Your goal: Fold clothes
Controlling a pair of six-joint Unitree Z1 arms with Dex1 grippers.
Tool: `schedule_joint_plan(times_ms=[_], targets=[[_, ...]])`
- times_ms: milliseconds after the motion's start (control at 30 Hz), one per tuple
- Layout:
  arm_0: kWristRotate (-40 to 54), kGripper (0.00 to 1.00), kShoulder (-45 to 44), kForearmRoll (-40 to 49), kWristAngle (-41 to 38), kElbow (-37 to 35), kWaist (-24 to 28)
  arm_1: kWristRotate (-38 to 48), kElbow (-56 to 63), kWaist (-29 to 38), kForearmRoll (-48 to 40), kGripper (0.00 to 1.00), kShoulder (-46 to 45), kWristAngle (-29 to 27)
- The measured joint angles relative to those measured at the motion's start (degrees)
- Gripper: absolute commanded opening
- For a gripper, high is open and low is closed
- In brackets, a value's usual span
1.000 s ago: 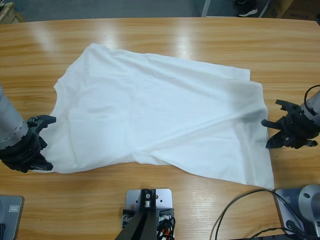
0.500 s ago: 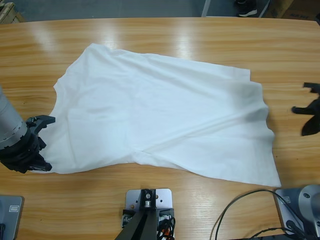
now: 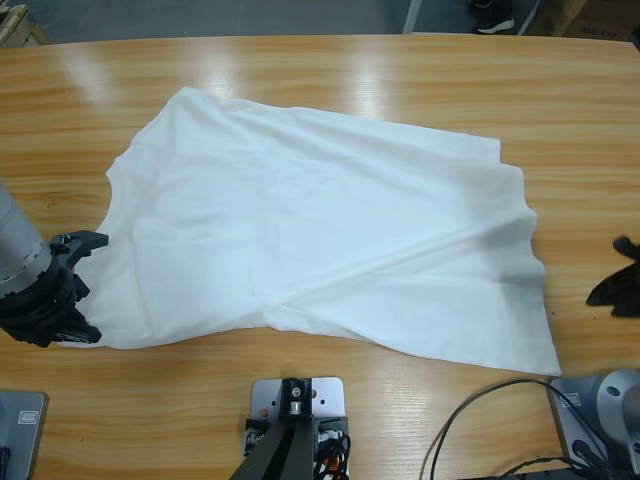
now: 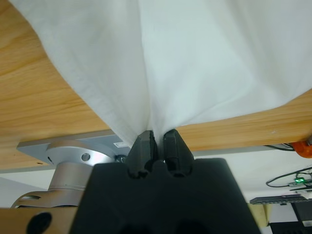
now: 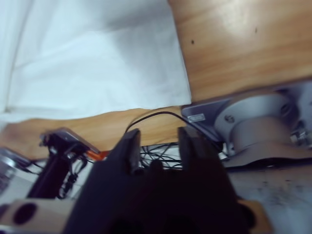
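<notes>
Shirt: white shirt (image 3: 320, 230) spread nearly flat on the table (image 3: 330, 70), some creases.
Left gripper (image 4: 156, 141): jaws pressed together, pinching the shirt's edge, cloth fanning out ahead of them.
Right gripper (image 5: 156, 141): jaws spread, empty; shirt corner ahead, apart.
Handling: judged light, limp, drapes; best pinched at corners or hem.

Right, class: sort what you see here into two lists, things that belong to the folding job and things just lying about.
Belongs to the job:
- white shirt, spread on the table
- left gripper, shut on its edge
- right gripper, open, off the shirt

Just lying about:
- black cable at the near edge
</notes>
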Motion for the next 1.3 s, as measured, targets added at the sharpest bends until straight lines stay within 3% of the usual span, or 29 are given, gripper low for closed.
schedule_joint_plan(times_ms=[233,333,500,733,800,1033,1233,1300], targets=[[0.0,0.000,0.0,0.3,0.0,-0.1,0.0,8.4,9.3,3.5,-13.2,0.997,-1.4,-1.6],[0.0,0.000,0.0,0.7,0.0,-0.9,-0.3,11.3,10.8,7.0,-16.3,0.845,0.2,-1.6],[0.0,0.000,0.0,2.5,0.0,-2.8,-1.1,17.2,13.0,14.2,-21.2,0.814,4.2,-3.6],[-0.1,0.000,0.0,4.4,0.0,-4.7,-2.4,19.4,14.2,16.4,-24.3,0.835,4.2,-6.4],[-0.1,0.000,0.0,5.4,0.0,-5.8,-2.6,19.6,14.3,16.4,-25.2,0.994,4.2,-6.7],[-0.3,0.000,0.0,7.4,0.0,-7.6,-3.8,19.8,18.4,16.7,-32.5,1.000,3.4,-6.6],[-0.3,0.000,0.0,8.3,0.0,-8.2,-4.3,23.1,21.2,17.7,-38.2,0.955,3.6,-6.6],[-0.3,0.000,0.0,8.4,0.0,-8.2,-4.3,24.2,21.7,17.8,-39.7,0.771,3.7,-6.6]])
